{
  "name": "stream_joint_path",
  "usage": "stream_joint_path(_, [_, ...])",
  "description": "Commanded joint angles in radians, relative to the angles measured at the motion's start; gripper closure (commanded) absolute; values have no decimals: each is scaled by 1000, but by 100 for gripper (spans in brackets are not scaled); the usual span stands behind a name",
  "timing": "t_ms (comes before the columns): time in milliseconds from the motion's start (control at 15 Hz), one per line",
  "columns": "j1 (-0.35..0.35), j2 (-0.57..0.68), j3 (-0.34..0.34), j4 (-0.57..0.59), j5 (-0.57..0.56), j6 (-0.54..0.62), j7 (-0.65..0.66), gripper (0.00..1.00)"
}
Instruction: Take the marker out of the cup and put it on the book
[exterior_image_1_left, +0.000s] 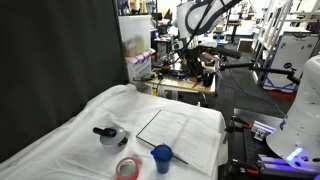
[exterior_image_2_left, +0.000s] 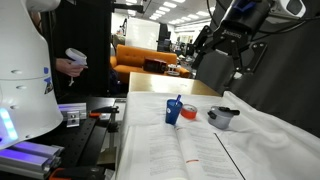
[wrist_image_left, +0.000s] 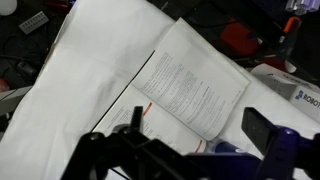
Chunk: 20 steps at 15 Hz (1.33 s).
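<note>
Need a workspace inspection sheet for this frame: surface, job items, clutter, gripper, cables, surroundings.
Surface: table under a wrinkled white cloth.
Job's things: marker standing in the blue cup; open book by the cup, nothing lying on its pages.
Clutter: grey pot with black top; pink-red tape ring.
Grippers: gripper open, empty, above the table.
Cables: nothing seen on the cloth.
Surroundings: black curtain; orange sofa; cluttered lab bench behind.

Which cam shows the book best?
Wrist view: the book lies open and is seen from above, its printed page mid-frame with text lines visible. Exterior view 1 shows the book small, from higher up; exterior view 2 shows it close but at a low angle, with the pages foreshortened.
</note>
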<state>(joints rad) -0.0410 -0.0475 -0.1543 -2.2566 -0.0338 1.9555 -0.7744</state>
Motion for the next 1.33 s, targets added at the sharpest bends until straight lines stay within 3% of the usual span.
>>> stream_joint_path(0, [-17, 0, 17, 1, 1, -2, 0, 0])
stream_joint_path(1267, [-17, 0, 18, 1, 1, 2, -2, 0])
